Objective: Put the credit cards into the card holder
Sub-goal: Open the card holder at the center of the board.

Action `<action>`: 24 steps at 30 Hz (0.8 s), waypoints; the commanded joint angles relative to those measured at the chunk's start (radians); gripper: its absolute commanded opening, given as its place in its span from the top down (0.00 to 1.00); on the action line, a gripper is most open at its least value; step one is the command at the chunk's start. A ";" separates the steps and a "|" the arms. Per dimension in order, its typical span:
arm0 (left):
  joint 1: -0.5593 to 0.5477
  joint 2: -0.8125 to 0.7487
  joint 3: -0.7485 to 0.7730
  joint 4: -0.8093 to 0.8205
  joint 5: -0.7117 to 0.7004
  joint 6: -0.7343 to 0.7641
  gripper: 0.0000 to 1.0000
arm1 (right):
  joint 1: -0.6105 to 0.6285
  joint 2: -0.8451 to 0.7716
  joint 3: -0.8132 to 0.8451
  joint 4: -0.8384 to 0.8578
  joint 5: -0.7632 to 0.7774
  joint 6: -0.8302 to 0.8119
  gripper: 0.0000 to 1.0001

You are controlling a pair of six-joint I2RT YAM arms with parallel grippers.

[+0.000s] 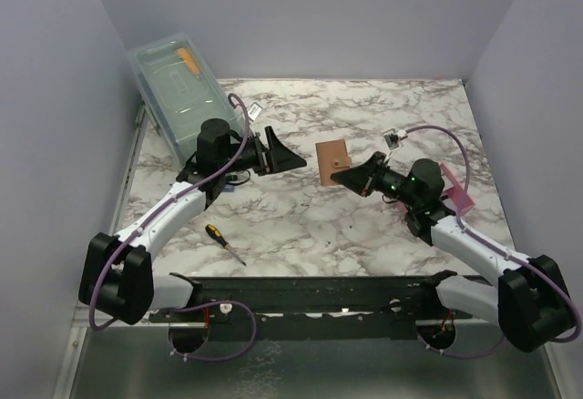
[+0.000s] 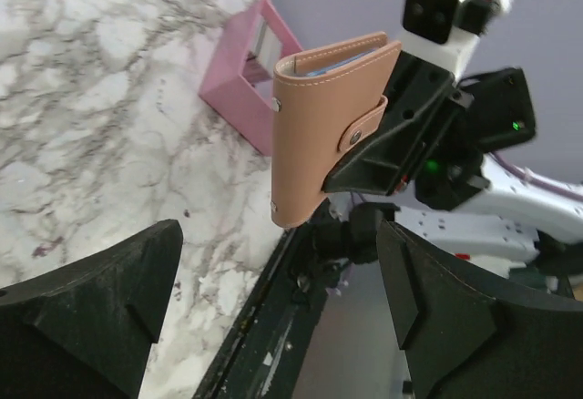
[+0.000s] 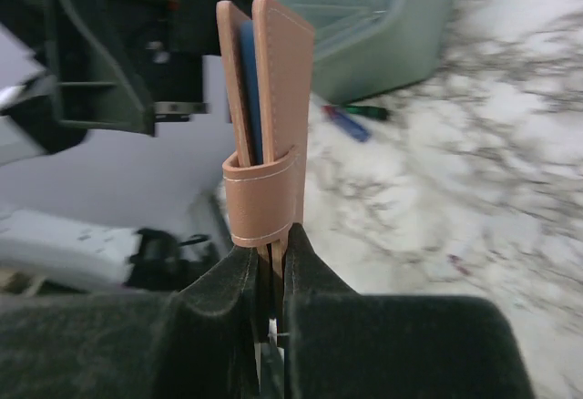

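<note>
The tan card holder [image 1: 333,160] hangs in the air over the middle of the table, strap snapped across it. My right gripper [image 1: 351,178] is shut on its lower edge, and in the right wrist view the card holder [image 3: 273,117] stands upright out of the gripper [image 3: 271,258]. A blue credit card [image 3: 250,98] shows edge-on between its leaves. My left gripper [image 1: 282,151] is open and empty, just left of the holder and apart from it. From the left wrist the card holder [image 2: 323,135] sits ahead of the gripper [image 2: 278,253], beyond its fingertips.
A pink slotted tray [image 1: 455,189] lies behind the right arm. A clear plastic bin [image 1: 182,85] stands at the back left. A screwdriver [image 1: 223,242] lies near the front left, by the black rail [image 1: 310,294].
</note>
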 commanded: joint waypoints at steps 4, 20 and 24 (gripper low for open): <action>-0.038 0.002 -0.055 0.363 0.270 -0.144 0.06 | -0.043 0.176 -0.022 0.750 -0.465 0.534 0.99; -0.071 0.033 -0.092 0.482 0.275 -0.199 0.66 | 0.021 0.224 0.037 0.590 -0.339 0.436 0.99; -0.071 0.013 -0.102 0.482 0.251 -0.178 0.91 | 0.024 0.134 0.078 0.201 -0.222 0.276 0.84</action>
